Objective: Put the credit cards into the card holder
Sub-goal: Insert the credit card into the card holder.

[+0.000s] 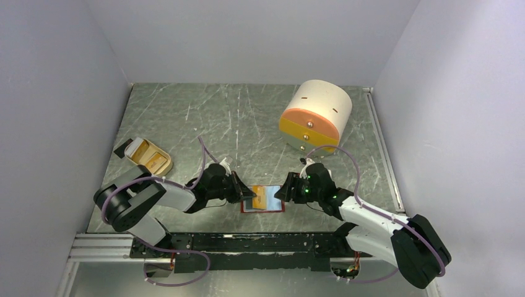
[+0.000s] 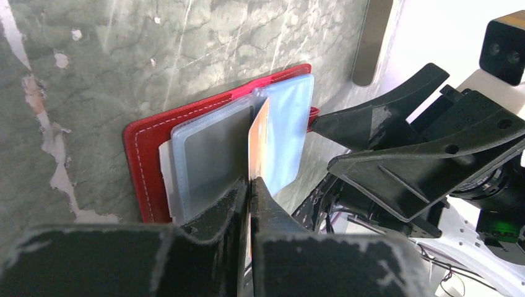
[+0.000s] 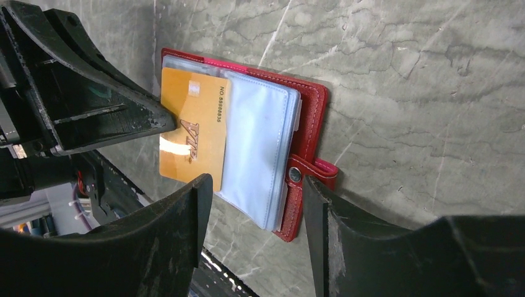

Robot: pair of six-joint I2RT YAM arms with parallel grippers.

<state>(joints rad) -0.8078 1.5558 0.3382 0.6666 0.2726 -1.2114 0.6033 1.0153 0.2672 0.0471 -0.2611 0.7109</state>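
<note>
The red card holder (image 1: pixel 277 207) lies open near the table's front edge, its pale blue pockets (image 3: pixel 257 142) facing up. My left gripper (image 2: pixel 250 180) is shut on an orange credit card (image 2: pixel 259 145). The card is held at a low slant over the pockets, along the holder's middle fold (image 2: pixel 251 105). In the right wrist view the same card (image 3: pixel 192 133) lies against the left half of the holder (image 3: pixel 312 117). My right gripper (image 3: pixel 257 198) is open and straddles the holder's near end, one finger next to the snap tab (image 3: pixel 322 168). It holds nothing.
A beige oval tray (image 1: pixel 131 150) with flat yellowish pieces in it sits at the left. A big cream-and-orange cylinder (image 1: pixel 316 114) stands at the back right. The black rail (image 1: pixel 247 244) with the arm bases runs along the near edge.
</note>
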